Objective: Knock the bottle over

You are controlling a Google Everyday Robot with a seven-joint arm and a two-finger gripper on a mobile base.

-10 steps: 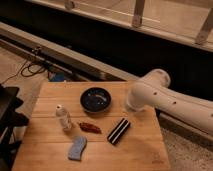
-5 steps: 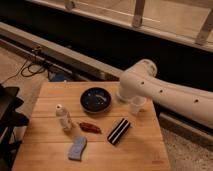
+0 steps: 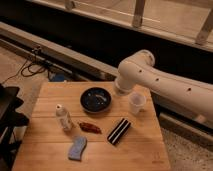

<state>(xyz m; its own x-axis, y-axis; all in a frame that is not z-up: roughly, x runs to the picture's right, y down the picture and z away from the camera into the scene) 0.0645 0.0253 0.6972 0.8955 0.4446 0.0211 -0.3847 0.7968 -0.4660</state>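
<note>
**A:** Bottle (image 3: 63,118) position?

**B:** Upright on the wooden table (image 3: 142,150), at nine o'clock from the table's middle, well apart from the white arm (image 3: 165,86).

**A:** And the gripper (image 3: 120,91)?

**B:** At the arm's tip, to the right of the dark bowl (image 3: 96,100), near the clear cup (image 3: 137,102). It is nearly closed, but I cannot tell whether it holds anything.

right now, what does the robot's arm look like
The arm is off-white, built of thick, smooth, rounded tubes with a bulbous joint and a row of small dark dots along the long segment. No cables or sleeves show. The gripper at its end, between bowl and cup, shows no detail.
</note>
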